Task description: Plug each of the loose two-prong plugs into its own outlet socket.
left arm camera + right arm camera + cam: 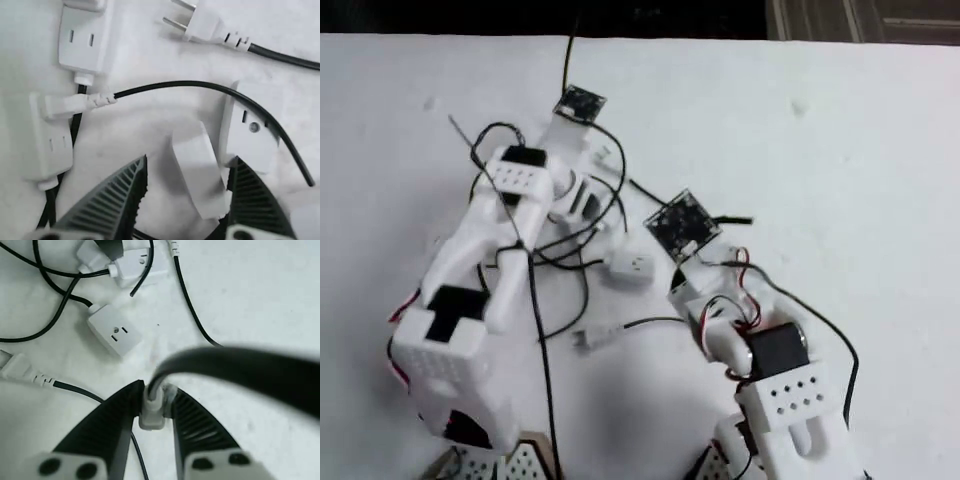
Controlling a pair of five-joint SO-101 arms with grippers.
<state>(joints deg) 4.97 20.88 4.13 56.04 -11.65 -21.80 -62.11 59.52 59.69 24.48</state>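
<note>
A plug (151, 416) (white, black-corded) is pinched by the right hand (156, 390). The left hand (189, 164) is spread around a white block (199, 180).

three outlet sockets (80, 40) lie beyond the jaws of the left gripper (189, 162), possibly a fourth between them, two plugs (200, 22) beyond, and a third plug (150, 415) between the jaws of the right gripper (156, 389).

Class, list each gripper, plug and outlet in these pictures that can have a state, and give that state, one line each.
Right gripper, shut on a white plug.
Left gripper, open, a white block between its fingers.
Loose plug, unplugged, prongs bare.
Two-slot outlet, slots empty.
Three-hole outlet, holes empty.
</note>
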